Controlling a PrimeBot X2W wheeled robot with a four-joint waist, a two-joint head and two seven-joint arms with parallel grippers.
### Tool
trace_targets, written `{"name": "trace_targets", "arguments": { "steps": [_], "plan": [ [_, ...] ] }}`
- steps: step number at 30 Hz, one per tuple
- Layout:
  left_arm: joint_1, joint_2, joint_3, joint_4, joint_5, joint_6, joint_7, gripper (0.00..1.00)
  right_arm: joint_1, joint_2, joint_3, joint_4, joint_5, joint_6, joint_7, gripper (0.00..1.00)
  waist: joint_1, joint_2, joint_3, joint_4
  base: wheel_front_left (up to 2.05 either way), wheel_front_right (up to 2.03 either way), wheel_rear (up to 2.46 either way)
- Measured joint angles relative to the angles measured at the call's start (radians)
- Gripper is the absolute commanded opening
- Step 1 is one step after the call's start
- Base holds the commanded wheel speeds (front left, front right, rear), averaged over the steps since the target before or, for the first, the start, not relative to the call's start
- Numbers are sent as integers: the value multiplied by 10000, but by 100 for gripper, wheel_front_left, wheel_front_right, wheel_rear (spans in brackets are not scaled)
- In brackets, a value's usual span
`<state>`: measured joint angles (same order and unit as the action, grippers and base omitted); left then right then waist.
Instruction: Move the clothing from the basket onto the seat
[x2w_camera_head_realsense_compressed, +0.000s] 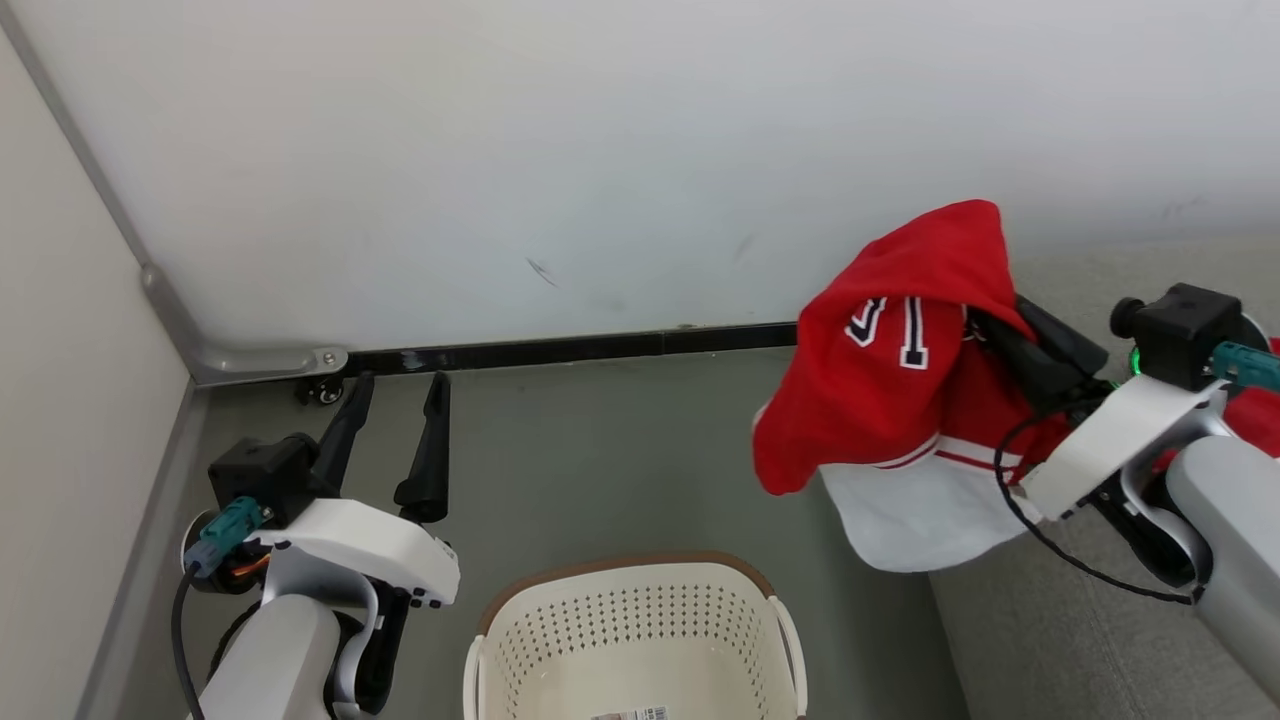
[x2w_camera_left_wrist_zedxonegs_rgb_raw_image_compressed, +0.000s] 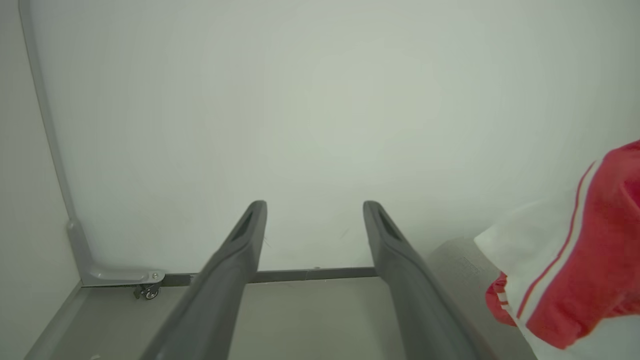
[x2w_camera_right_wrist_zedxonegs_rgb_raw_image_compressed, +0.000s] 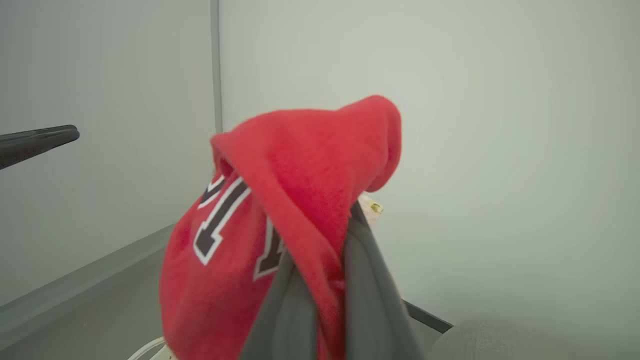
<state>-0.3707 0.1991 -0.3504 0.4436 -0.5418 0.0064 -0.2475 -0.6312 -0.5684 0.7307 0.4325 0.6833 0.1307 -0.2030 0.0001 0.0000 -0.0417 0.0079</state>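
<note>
Currently the right gripper (x2w_camera_head_realsense_compressed: 1010, 340), clamped on the soft red white-trimmed jersey (x2w_camera_head_realsense_compressed: 880, 400) hanging over the big grey fabric seat's (x2w_camera_head_realsense_compressed: 1060, 640) edge, could drop it onto the floor (x2w_camera_head_realsense_compressed: 600, 460) if it lets go early; the left gripper (x2w_camera_head_realsense_compressed: 400, 382) stands apart, empty.

Seemingly open floor (x2w_camera_head_realsense_compressed: 600, 470) between basket (x2w_camera_head_realsense_compressed: 630, 562) and wall (x2w_camera_head_realsense_compressed: 600, 150)

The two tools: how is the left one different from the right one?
1. The left tool is open with nothing between its fingers, while the right tool is shut on the red jersey.
2. The left tool is above the floor beside the basket, while the right tool is up by the edge of the grey seat.

Both tools have two long dark fingers.
</note>
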Motion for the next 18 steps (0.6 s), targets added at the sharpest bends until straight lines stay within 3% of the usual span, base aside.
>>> {"name": "trace_targets", "arguments": {
  "steps": [18],
  "plan": [
    [302,-633,257,-606,270,-25,-79,100,2282,-370,-2840,-102,-591,0,-267,0,0,0,-203,-1299,0,0,0]
  ]
}}
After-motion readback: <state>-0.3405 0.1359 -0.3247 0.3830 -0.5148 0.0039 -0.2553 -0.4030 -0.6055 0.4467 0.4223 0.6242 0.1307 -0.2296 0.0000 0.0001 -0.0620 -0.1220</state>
